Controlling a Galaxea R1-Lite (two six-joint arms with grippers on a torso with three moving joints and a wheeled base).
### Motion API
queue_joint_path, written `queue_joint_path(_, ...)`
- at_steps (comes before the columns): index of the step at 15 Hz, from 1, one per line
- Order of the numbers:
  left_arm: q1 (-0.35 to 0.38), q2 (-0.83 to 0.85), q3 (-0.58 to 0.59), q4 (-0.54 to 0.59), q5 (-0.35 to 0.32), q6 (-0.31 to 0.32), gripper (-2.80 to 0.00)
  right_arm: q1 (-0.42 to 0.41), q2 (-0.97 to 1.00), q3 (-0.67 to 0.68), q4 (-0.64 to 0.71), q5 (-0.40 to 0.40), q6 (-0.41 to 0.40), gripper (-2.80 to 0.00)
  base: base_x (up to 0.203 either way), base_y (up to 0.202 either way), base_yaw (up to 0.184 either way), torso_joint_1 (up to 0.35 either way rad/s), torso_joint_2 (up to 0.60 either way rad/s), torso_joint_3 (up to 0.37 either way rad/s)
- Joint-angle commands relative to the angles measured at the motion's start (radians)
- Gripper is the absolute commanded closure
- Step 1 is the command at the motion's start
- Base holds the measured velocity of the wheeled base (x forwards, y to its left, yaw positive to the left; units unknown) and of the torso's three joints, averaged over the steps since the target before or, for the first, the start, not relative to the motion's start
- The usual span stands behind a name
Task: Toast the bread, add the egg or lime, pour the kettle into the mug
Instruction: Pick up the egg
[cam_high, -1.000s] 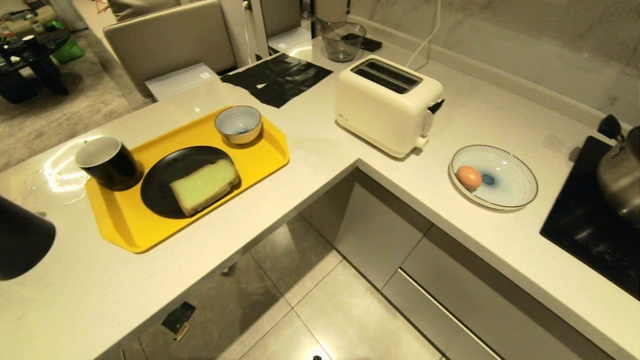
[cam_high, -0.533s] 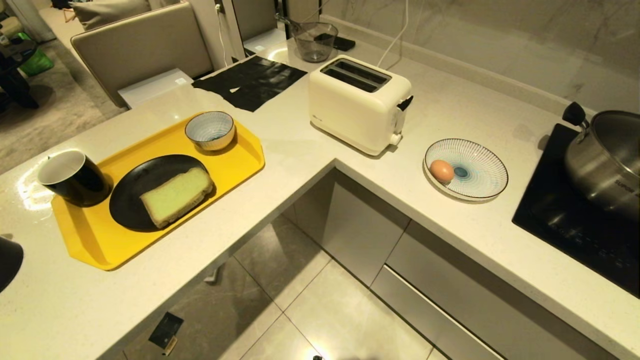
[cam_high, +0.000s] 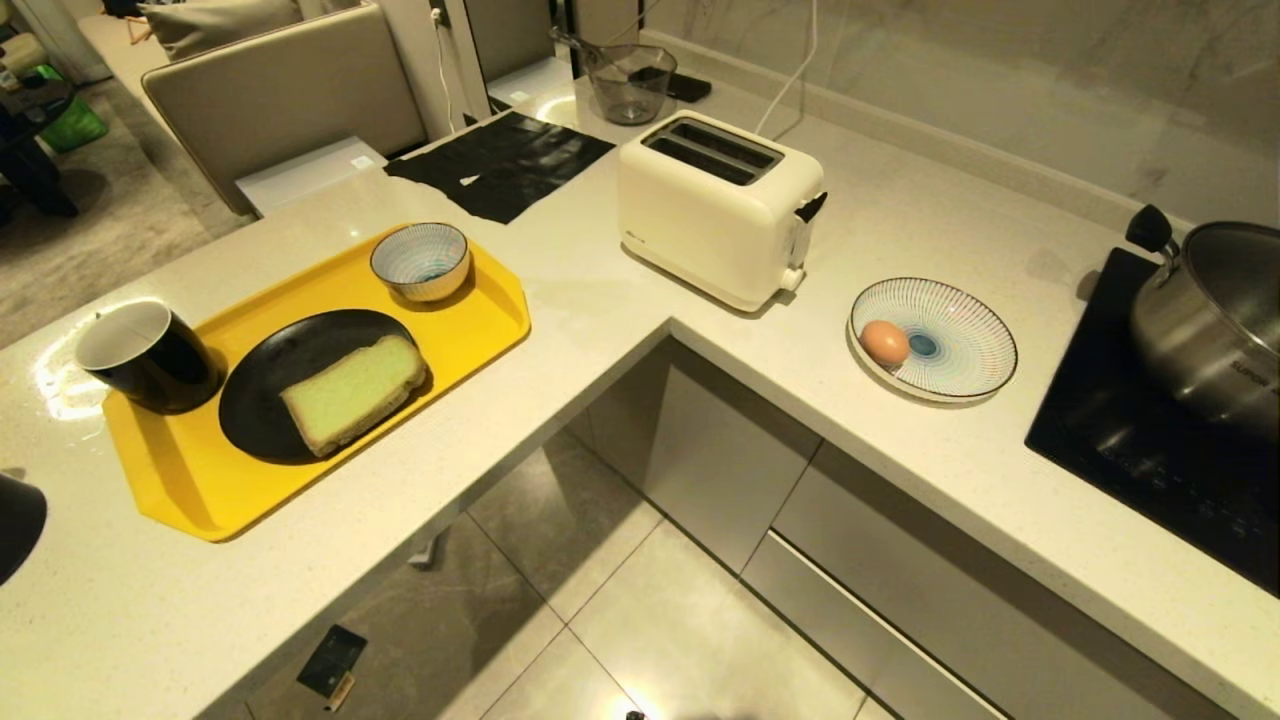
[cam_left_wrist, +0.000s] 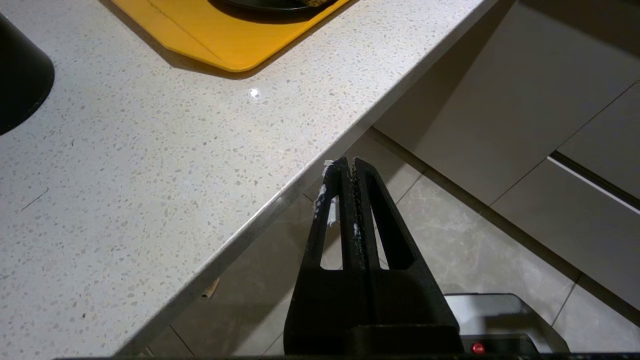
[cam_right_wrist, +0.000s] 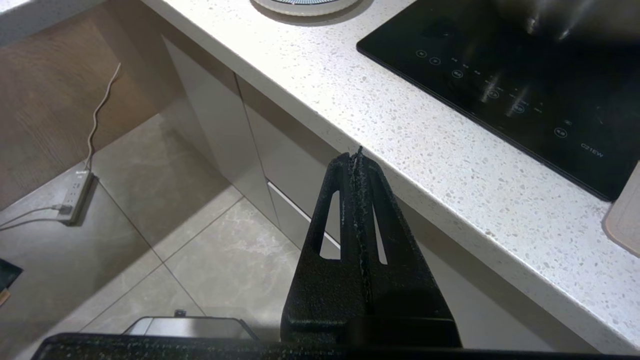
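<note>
The bread (cam_high: 352, 392), pale green with a tan crust, lies on a black plate (cam_high: 262, 385) on the yellow tray (cam_high: 200, 490). The black mug (cam_high: 145, 355) stands at the tray's left end. An egg (cam_high: 884, 342) rests in a striped dish (cam_high: 975, 345) right of the cream toaster (cam_high: 715, 205). The kettle (cam_high: 15, 520) shows only as a black body cut off at the left edge. No lime is in view. Neither arm appears in the head view. My left gripper (cam_left_wrist: 348, 162) hangs shut and empty beside the counter edge, short of the tray (cam_left_wrist: 225, 35). My right gripper (cam_right_wrist: 357, 155) is shut and empty above the counter edge.
A small striped bowl (cam_high: 420, 260) sits on the tray's far end. A steel pot (cam_high: 1210, 310) stands on the black hob (cam_high: 1130, 450) at the right. A black mat (cam_high: 500, 160) and a clear jug (cam_high: 628, 85) lie behind the toaster. The counter forms an L around tiled floor (cam_high: 640, 620).
The whole head view swung to the right at first, then held still. Nothing on the counter moved, and both grippers stayed shut.
</note>
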Motion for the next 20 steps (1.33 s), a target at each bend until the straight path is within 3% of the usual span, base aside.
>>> queue_joint_path(1,0.0,0.001,0.0,0.0,0.0,0.0,0.0,0.0,0.002,0.026,0.0,0.0,0.002,0.0,0.0,0.0,0.0,0.0,0.0,0.0)
queue_joint_path(20,0.001,0.001,0.0,0.0,0.0,0.0,0.0,0.0,0.001,0.026,-0.002,0.012,-0.026,0.0,0.0,0.0,0.0,0.0,0.0,0.0)
